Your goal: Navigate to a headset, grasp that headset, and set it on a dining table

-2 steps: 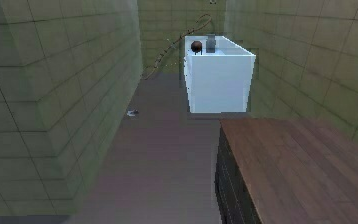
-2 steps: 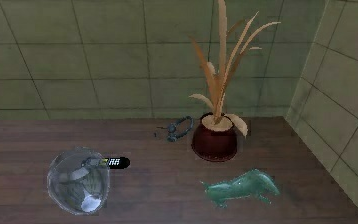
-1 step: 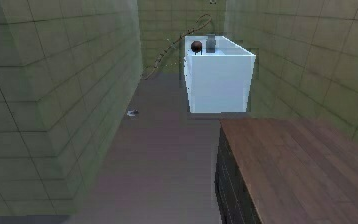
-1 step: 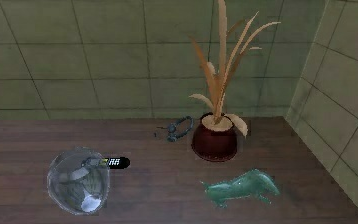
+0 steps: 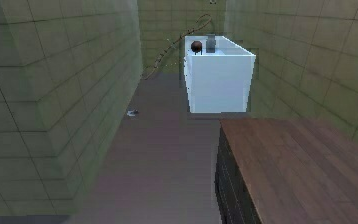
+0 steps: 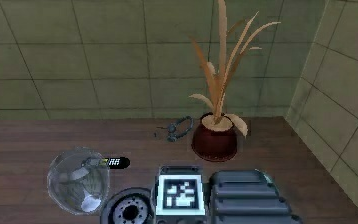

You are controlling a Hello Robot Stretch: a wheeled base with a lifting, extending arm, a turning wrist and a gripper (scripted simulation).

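On the wooden counter (image 6: 27, 150) beside the robot, starting from the left, a glass bowl (image 6: 79, 180) sits near the front edge, with a small dark oblong (image 6: 115, 161) just beside its rim. Low in the arm side view, below that oblong, is the gripper (image 6: 127, 208), a dark round body left of a white marker square (image 6: 183, 195). I cannot make out its fingers, so I cannot tell how they stand or whether it holds anything. Farther out, near the tiled wall, lies a thin wiry thing (image 6: 175, 126), which I take to be the headset, just beside a potted plant (image 6: 219, 138) in a dark red pot. To my eye the drive is done and the reach is the step in hand. The next move calls for the arm to go out toward the wiry thing, past the bowl, without nudging the pot.
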